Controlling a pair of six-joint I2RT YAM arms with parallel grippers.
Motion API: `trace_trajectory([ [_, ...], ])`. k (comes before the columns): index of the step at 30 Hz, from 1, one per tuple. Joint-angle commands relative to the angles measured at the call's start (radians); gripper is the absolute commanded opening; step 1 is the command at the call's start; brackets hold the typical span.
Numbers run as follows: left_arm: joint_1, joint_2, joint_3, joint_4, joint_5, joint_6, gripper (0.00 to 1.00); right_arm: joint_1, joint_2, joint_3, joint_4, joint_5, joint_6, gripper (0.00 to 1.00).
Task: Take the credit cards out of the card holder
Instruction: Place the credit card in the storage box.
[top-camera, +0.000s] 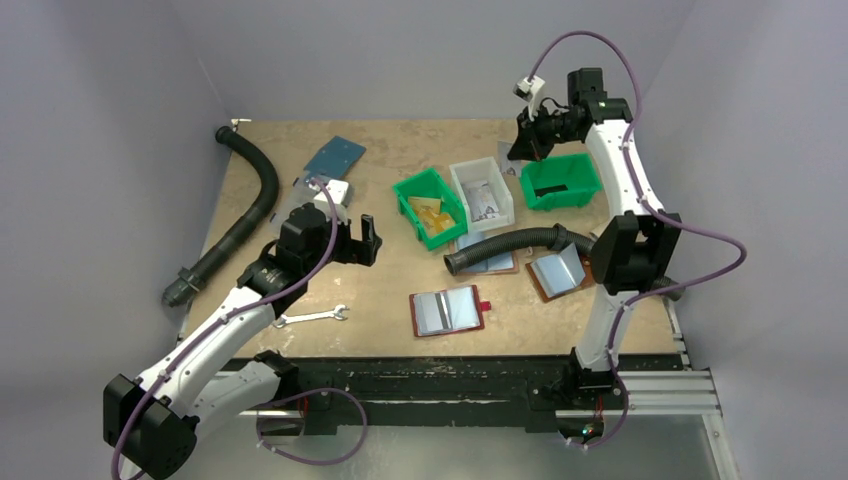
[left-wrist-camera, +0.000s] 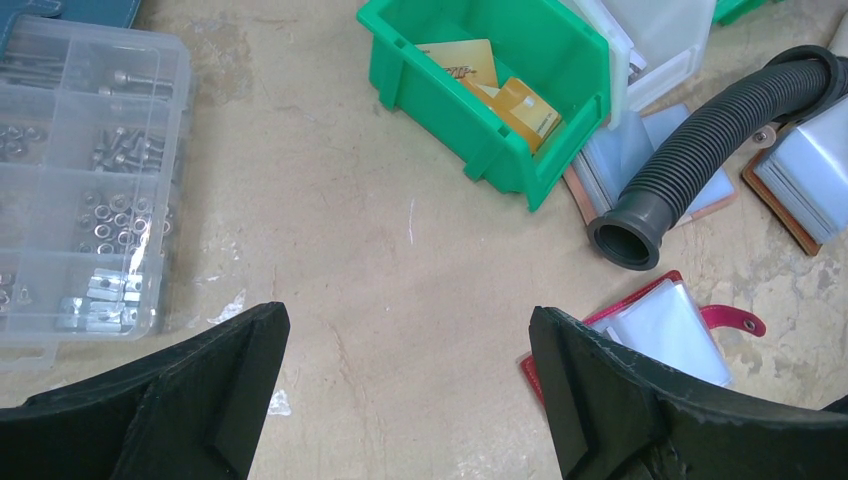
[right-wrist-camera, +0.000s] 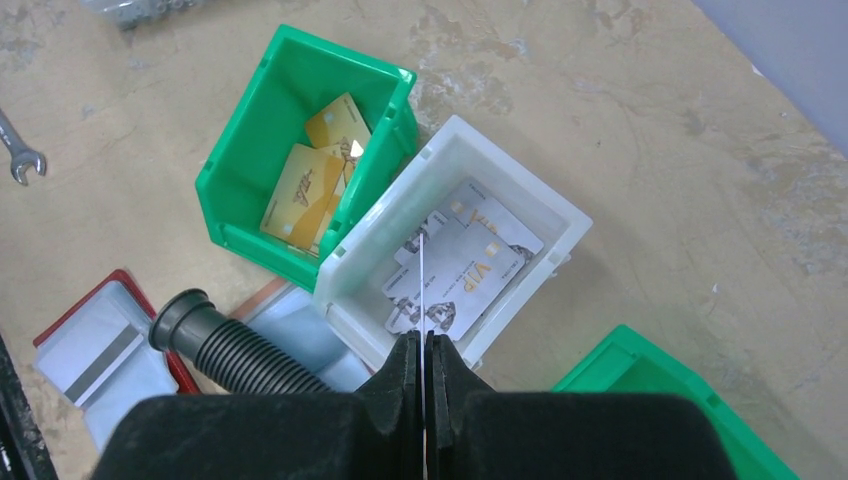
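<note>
"vip" on a credit card (right-wrist-camera: 470, 272) in the white bin (right-wrist-camera: 563, 216).

Pale grey walls (top-camera: 400, 50), tan tabletop (top-camera: 390, 285) — scuffed, stained

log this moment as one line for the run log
left end effector: open, holding nothing | right end effector: shut on card, over white bin | card holder: lying open

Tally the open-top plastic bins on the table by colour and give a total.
Green open-top plastic bins: 2
White open-top plastic bin: 1
Total: 3
</note>
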Motion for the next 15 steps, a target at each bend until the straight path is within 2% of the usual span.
trace_trajectory([
  [1, 0.002, -0.018, 0.001, 0.014, -0.014, 0.025, 0.99, -0.003, 0.01, 0.054, 0.01, 0.009, 0.017, 0.0],
  [15, 0.003, -0.018, 0.0, 0.011, -0.016, 0.029, 0.99, 0.0, 0.08, 0.078, 0.02, 0.018, 0.038, 0.0],
])
